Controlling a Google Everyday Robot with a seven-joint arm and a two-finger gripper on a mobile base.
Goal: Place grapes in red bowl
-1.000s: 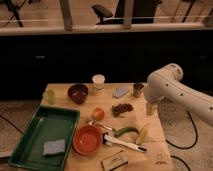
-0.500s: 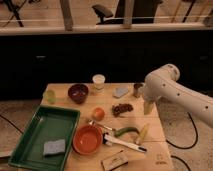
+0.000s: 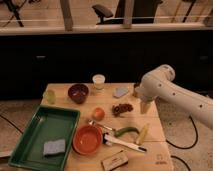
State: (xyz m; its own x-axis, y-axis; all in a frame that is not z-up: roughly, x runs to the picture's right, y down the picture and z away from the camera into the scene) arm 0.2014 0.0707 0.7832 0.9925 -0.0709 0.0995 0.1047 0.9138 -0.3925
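Camera view: jaws seemingly beside grapes (image 3: 122, 108)

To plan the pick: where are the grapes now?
In the camera view the grapes lie right of table centre, between the orange fruit and the gripper hanging close beside them.

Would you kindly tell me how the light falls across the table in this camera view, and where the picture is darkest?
Camera view: warm, even light covers the wooden table, so the grapes and red bowl read clearly. The gripper hangs just right of the grapes, lit pale. The cabinet front behind the table is nearly black, and the floor beyond it is brighter.
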